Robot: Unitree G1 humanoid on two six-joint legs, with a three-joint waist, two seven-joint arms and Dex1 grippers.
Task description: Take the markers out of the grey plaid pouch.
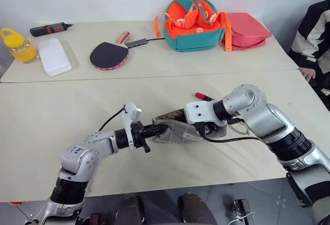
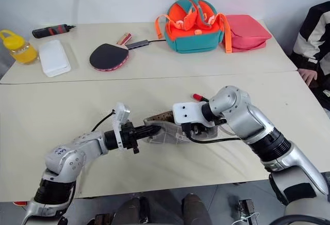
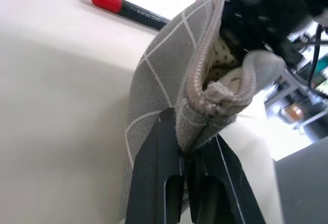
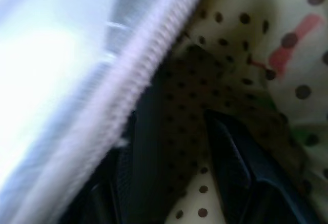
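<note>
Jaws, left gripper point(image 3: 187, 152): clamped shut on the near end of the grey plaid pouch point(image 3: 164, 85), at its zipper edge.
Pouch: held up off the front table point(image 1: 62, 127), mouth gaping, dotted lining showing.
Jaws, right gripper point(image 4: 174, 147): fingers apart, reaching inside the pouch against the lining; cannot tell whether they hold anything.
Red-capped marker point(image 3: 128, 9): lying on the table just beyond the pouch.

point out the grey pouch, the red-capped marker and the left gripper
grey pouch point(image 3: 154, 75), left wrist view, its plaid side
red-capped marker point(image 3: 105, 0), left wrist view, its red cap
left gripper point(image 1: 161, 128), left eye view, fingertips at pouch's end
</note>
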